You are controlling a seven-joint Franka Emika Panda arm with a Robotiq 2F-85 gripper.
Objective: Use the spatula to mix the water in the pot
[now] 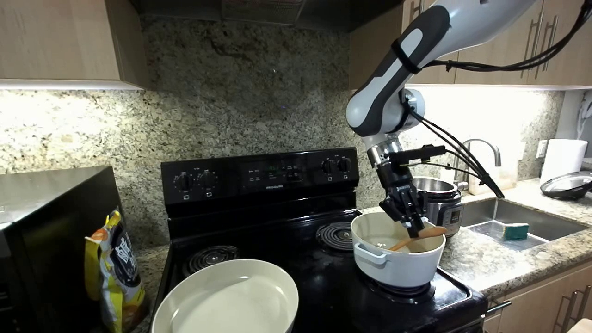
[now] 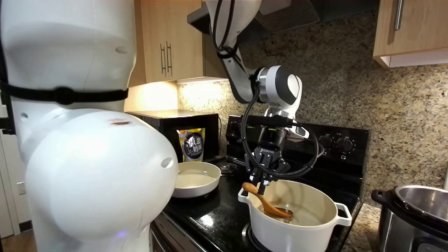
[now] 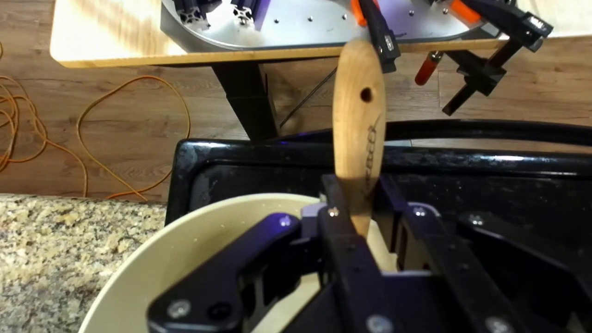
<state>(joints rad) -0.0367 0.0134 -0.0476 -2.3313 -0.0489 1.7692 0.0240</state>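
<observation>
The white pot (image 1: 393, 270) stands on a front stove burner; it also shows in an exterior view (image 2: 290, 236) and in the wrist view (image 3: 138, 259). The light tan wooden spatula (image 2: 265, 202) leans tilted in it, handle end over the rim and lower end near the pot's bottom, where clear liquid seems to glint. My gripper (image 1: 415, 230) points down over the pot's rim. In the wrist view, its fingers (image 3: 356, 199) are closed on both sides of the spatula's handle (image 3: 359, 111). The spatula's lower end is hidden there by the gripper.
A wide white pan (image 1: 231, 296) sits on the stove beside the pot. The steel pot (image 1: 437, 203) stands close by on the granite counter, near the sink (image 1: 555, 224) with a sponge (image 1: 515, 231). A snack bag (image 1: 120, 273) leans by a black appliance. The stove's back panel (image 1: 259, 175) rises behind.
</observation>
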